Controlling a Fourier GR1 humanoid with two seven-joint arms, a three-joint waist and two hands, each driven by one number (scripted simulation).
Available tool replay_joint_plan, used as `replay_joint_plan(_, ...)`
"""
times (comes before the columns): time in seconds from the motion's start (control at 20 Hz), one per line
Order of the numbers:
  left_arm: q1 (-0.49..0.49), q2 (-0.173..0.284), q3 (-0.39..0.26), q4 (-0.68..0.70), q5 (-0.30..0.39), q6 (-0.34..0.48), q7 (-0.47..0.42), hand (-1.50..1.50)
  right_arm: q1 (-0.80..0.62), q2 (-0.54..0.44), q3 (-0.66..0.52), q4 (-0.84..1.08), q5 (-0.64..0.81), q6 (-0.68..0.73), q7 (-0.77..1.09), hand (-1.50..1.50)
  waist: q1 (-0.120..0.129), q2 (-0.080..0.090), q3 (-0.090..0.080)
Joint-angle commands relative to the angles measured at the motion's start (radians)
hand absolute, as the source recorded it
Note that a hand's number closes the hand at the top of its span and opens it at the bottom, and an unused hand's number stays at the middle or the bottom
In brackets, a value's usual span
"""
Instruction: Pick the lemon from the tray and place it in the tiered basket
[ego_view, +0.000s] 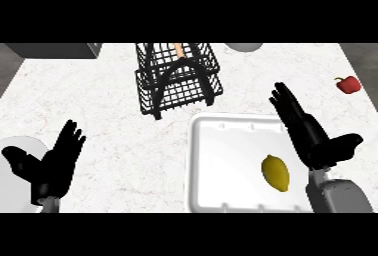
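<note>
A yellow lemon (276, 172) lies in the white tray (221, 165) at the lower right of the counter. My right hand (306, 132) hovers over the tray's right edge, fingers straight and pointing away from me, just right of and above the lemon, not touching it. The black wire tiered basket (177, 80) stands at the back centre, with an orange item (179, 50) in its upper tier. My left hand (52, 165) rests open at the lower left, fingers up, far from the tray.
A red bell pepper (348, 84) sits at the far right of the counter. A white round plate (15, 175) lies under my left hand at the left edge. A pale bowl (244, 46) and a dark grey block (55, 50) sit at the back.
</note>
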Motion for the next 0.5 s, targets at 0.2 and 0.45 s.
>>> replay_joint_plan(0.2,-0.118,0.031,-0.07,-0.068,-0.191,0.041,-0.148,0.0,-0.038,-0.054,-0.215,0.007,-0.379,0.301,-0.143,1.5,-0.031,-0.017,0.037)
replay_joint_plan(0.45,-0.176,-0.001,-0.14,-0.069,-0.239,0.041,-0.149,0.0,0.007,-0.017,-0.264,0.221,-0.601,0.442,-0.035,-1.5,-0.017,0.0,0.037)
